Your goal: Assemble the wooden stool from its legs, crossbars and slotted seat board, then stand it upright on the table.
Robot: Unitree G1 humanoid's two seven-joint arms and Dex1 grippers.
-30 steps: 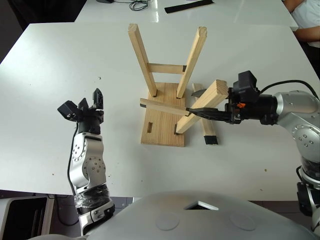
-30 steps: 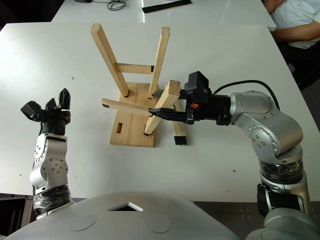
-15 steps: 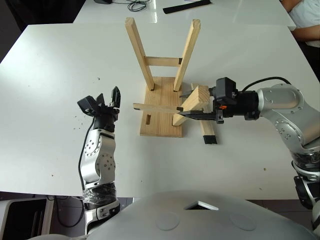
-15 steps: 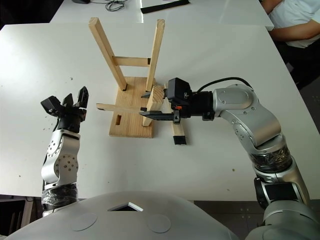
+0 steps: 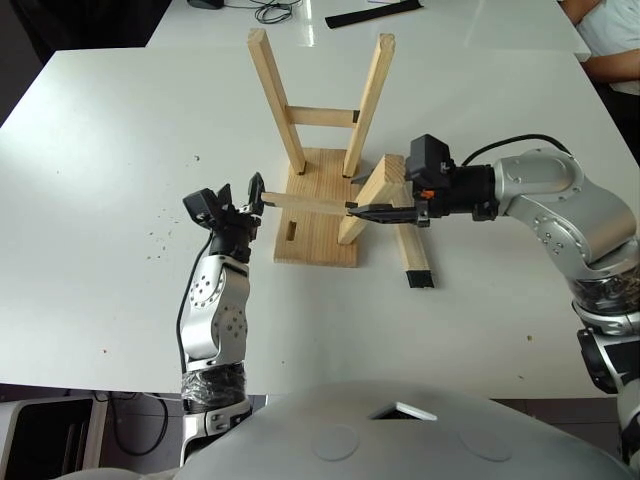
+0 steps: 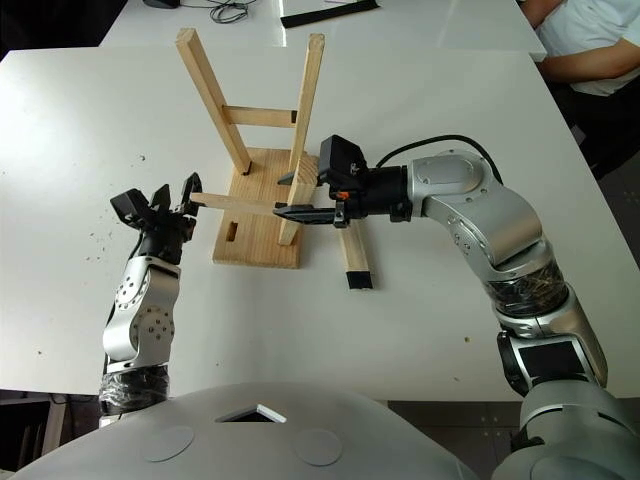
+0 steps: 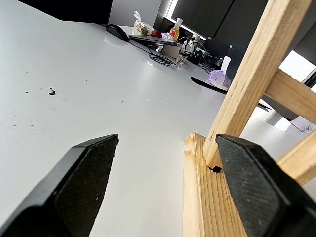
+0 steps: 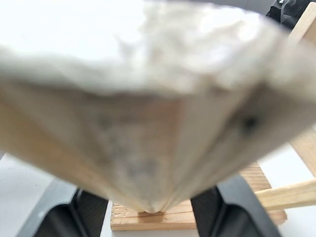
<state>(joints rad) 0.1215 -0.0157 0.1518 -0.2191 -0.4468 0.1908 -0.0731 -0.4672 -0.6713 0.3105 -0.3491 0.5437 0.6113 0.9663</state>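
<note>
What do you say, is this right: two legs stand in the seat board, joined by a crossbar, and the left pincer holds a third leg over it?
No: the right pincer, not the left pincer, holds the third leg over the seat board, as the left eye view shows. The rest stands.

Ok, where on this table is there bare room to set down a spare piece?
Widest: the white table left of the left claw and the slotted wooden seat board. Also the strip in front of the board, and the far right stretch behind the right claw. Crowded: around the board, that claw's wooden leg and the loose black-tipped bar.
</note>
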